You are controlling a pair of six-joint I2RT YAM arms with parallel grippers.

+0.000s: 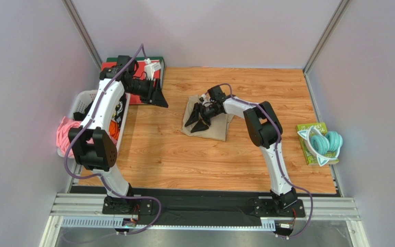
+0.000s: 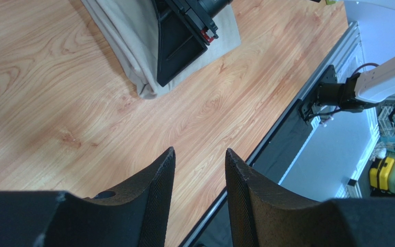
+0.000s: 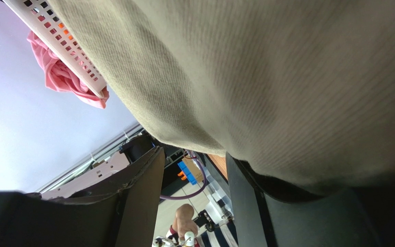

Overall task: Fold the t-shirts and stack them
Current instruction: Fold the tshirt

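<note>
T-shirt [image 1: 219, 127]: tan-beige soft cloth in a fine ribbed knit, folded into a compact four-sided packet with one rounded fold edge. Location: flat on the table [image 1: 184, 164], near its centre, slightly toward the far side. The packet is nearly square, so neither a long axis nor the neck direction can be told.

Right gripper [image 1: 198, 121]: lies on the packet's left part. Its black wedge-shaped fingers stand apart with nothing between them, and cloth lies against one finger.

Left gripper [image 1: 157, 99]: held over bare table near the white perforated basket [image 1: 81, 99], its textured pads parted and empty.

Surface: smooth orange-brown wood-grain laminate with a black strip at the near edge. Walls: plain, pale grey.
</note>
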